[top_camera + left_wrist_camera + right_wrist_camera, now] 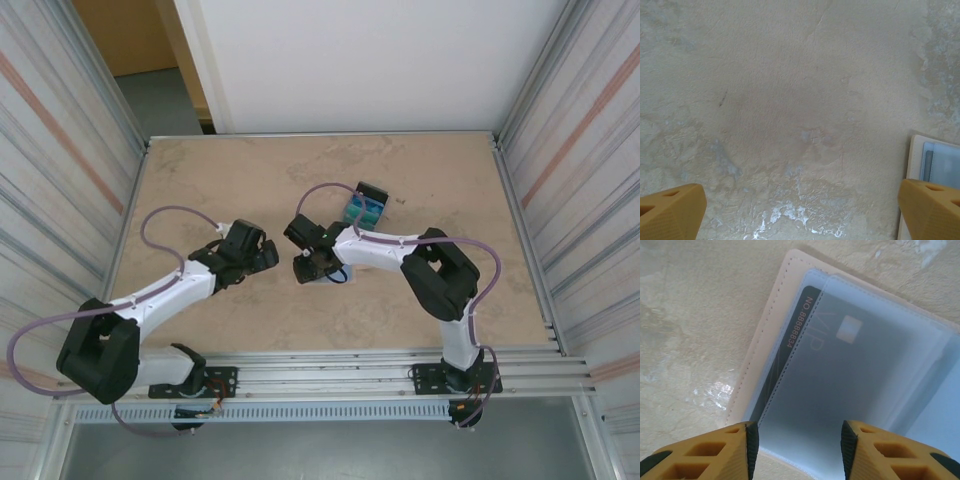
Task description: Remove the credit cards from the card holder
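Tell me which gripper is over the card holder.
The right gripper: the card holder with its dark card lies under it; the left gripper faces mostly bare table.

The table is bare along its far edge, down its left side and at the right near corner, so passage there is free. In the middle the left gripper and right gripper stand near each other with a narrow lane between. The box blocks the way just beyond the right wrist. The right fingers stand apart over the holder, whose clear sleeve covers most of the card. Walls close both sides.
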Motion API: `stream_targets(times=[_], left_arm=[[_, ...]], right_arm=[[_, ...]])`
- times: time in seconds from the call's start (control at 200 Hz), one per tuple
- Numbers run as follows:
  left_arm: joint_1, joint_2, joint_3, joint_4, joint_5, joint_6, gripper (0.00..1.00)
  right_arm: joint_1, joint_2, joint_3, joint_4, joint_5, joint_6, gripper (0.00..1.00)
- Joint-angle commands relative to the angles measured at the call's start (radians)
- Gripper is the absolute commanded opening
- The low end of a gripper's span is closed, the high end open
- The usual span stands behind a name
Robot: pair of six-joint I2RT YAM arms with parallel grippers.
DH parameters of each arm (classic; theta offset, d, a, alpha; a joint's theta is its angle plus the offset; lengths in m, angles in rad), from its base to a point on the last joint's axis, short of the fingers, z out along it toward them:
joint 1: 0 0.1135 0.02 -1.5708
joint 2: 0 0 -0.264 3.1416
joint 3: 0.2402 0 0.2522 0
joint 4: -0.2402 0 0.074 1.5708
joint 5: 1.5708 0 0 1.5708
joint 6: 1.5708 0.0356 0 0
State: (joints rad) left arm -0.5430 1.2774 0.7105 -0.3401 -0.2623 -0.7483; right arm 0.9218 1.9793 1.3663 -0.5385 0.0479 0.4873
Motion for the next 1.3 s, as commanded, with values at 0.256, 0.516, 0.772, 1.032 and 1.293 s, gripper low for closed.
stream_targets(times=[0.256,0.516,0.772,1.032,1.293], left_arm=[[0.006,-0.022,-0.006,-0.021,-0.030,-0.012,0.99],[0.005,-0.027,-0.006,-0.022,-0.028,-0.010,0.99],[0.006,-0.031,-0.004,-0.024,-0.034,-0.009,0.99],[0.006,-0.034,-0.004,-0.027,-0.034,-0.006,0.99],[0.005,-0.047,0.000,-0.030,-0.037,-0.003,0.99]], right_arm=[[0.003,0.028,0.020,-0.004,-0.055,0.024,0.58],[0.002,0.043,0.019,-0.020,-0.043,0.022,0.56],[0.003,0.060,0.017,-0.037,-0.030,0.015,0.51],[0.008,0.069,0.024,-0.057,-0.003,0.013,0.42],[0.011,0.022,0.036,-0.058,0.032,0.008,0.25]])
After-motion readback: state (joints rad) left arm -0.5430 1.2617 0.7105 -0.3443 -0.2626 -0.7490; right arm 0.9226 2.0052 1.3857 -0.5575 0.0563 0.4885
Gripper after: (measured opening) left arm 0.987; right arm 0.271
